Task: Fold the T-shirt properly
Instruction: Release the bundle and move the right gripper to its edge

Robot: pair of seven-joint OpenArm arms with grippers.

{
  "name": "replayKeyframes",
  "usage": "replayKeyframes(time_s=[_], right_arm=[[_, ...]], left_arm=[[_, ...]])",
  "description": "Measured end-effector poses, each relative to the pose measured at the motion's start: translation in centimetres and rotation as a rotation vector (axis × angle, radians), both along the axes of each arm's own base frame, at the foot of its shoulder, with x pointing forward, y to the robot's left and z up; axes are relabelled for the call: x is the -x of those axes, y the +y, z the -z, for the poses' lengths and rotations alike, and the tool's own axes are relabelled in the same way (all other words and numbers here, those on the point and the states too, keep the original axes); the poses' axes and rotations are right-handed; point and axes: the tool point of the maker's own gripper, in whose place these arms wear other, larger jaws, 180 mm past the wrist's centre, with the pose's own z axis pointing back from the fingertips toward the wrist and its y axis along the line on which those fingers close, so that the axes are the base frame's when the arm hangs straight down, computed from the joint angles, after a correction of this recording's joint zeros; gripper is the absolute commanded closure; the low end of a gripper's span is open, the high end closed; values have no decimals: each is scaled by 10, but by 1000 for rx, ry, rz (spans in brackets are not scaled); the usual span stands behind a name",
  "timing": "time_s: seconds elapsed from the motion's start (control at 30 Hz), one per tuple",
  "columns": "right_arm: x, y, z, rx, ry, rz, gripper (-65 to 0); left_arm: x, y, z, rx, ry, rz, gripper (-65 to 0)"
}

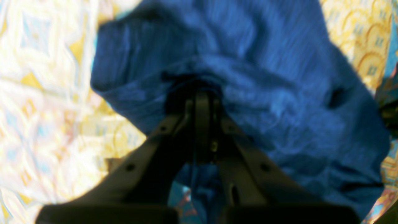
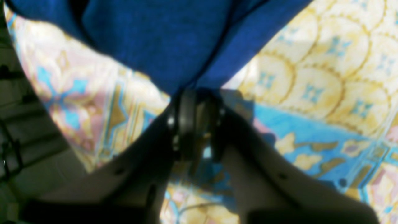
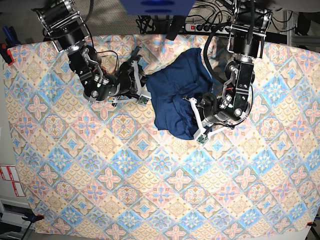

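The T-shirt is a dark navy garment lying bunched and partly doubled over on the patterned cloth, at the middle of the far half of the table. My left gripper is over its middle. The left wrist view shows that gripper shut on a fold of the T-shirt, with fabric draped over the fingertips. My right gripper is at the shirt's left edge. In the right wrist view it is shut on the hem of the T-shirt, which hangs away above it.
A colourful tiled tablecloth covers the whole table. Behind the far edge lie a power strip and cables and a blue object. A red clamp sits at the left edge.
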Motion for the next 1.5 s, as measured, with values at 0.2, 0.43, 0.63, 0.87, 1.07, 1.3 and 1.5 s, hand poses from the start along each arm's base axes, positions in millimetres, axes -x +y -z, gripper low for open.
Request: replayKeyframes(time_s=[0.2, 0.43, 0.63, 0.87, 1.07, 1.3, 1.5], right_arm=[[8, 2, -4, -1, -8, -14, -78], [-17, -12, -15, -19, -51, 84, -78], [-59, -40, -31, -25, -117, 234, -78], [-103, -37, -46, -84, -153, 309, -78], [-107, -3, -47, -155, -118, 309, -79], [-114, 1, -52, -152, -129, 303, -95], [-133, 14, -71, -196, -177, 294, -185]], left_arm=[[-11, 3, -8, -4, -25, -3, 0], [9, 12, -24, -25, -77, 11, 0], [65, -5, -26, -8, -41, 54, 0], [96, -4, -13, -8, 15, 55, 0], [102, 7, 10, -10, 84, 13, 0], [98, 18, 32, -6, 110, -26, 0], [96, 20, 31, -6, 104, -32, 0]])
